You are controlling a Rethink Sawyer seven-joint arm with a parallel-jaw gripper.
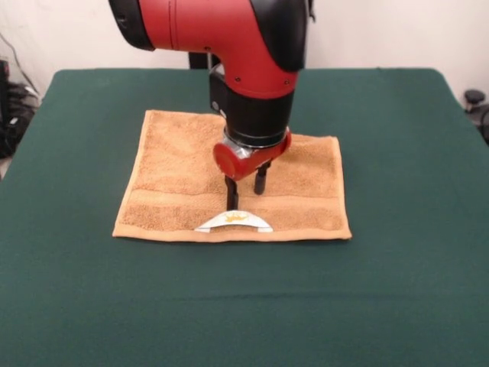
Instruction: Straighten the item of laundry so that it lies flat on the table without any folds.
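Two dark fingers (231,193) are seen parted widely, nothing held between them, the gripper (246,191) poised over the item of laundry (176,180). Nearest, its white label (233,222) is set at the front hem. Its long axis is laid left-right, mid-table (397,298); beyond, the red arm (221,30) is seen.

arm (229,30): glossy red shell, black joints | wrist: red collar | fingers (231,193): thin, black

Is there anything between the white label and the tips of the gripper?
In the front view, only bare towel separates the label from the open gripper.
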